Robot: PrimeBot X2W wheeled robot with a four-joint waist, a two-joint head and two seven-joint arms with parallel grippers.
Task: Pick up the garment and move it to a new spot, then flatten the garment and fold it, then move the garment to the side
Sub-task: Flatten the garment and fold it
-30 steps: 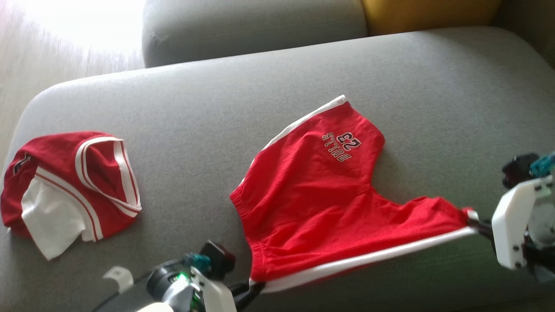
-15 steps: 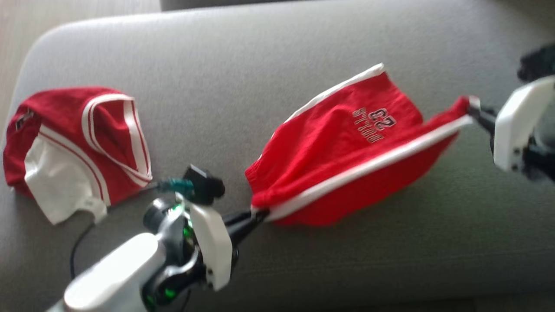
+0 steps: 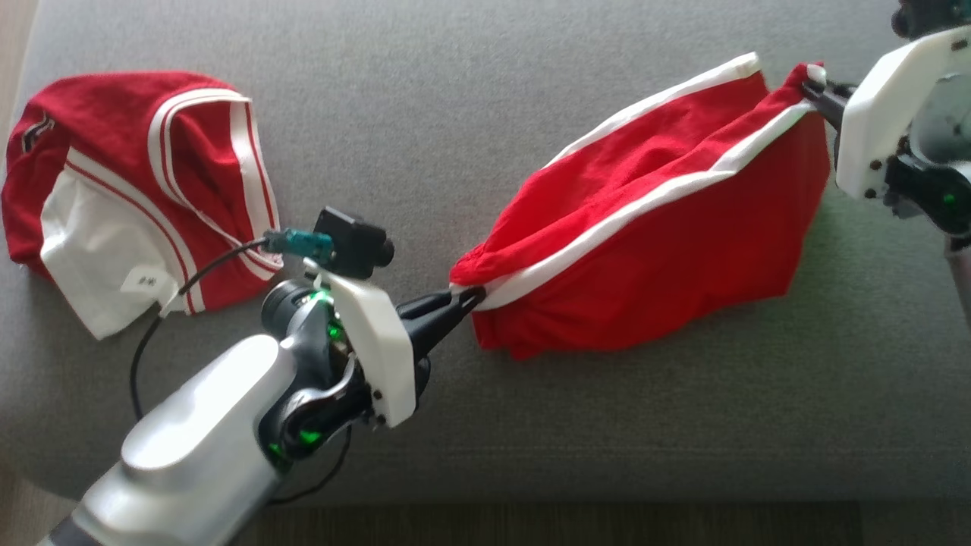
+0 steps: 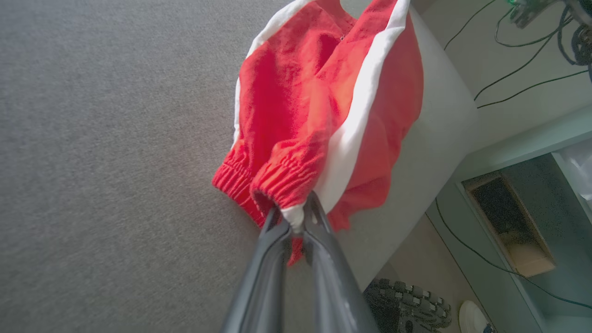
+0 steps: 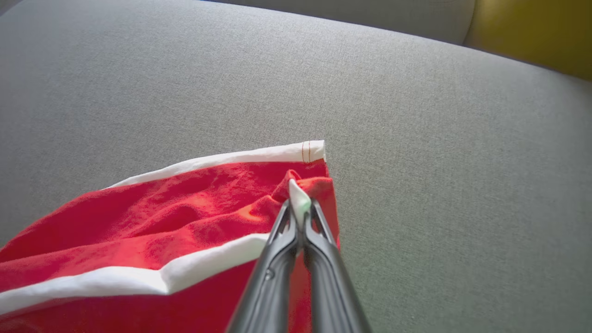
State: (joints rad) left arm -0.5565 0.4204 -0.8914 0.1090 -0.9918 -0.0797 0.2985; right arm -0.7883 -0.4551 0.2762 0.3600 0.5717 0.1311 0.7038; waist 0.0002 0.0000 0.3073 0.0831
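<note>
The garment (image 3: 667, 250) is a pair of red shorts with white side stripes, folded over itself on the grey sofa cushion (image 3: 455, 106). My left gripper (image 3: 466, 297) is shut on the waistband corner at the white stripe, seen close in the left wrist view (image 4: 296, 219). My right gripper (image 3: 815, 87) is shut on the leg-hem corner at the far right, its tips pinching white trim (image 5: 300, 203). The garment (image 5: 152, 240) hangs lifted between the two grips, its near half doubled over the far half; the printed lettering is hidden.
A second red-and-white garment (image 3: 129, 189) lies crumpled at the cushion's left end, with my left arm's cable running beside it. The sofa's front edge (image 3: 576, 497) runs along the bottom. The left wrist view shows floor, cables (image 4: 508, 88) and a cabinet (image 4: 518, 222) beyond the cushion's edge.
Both grippers have carried the shorts' near edge away over the far half, folding it and covering the lettering. The head camera has tilted down, so the backrest has left view.
</note>
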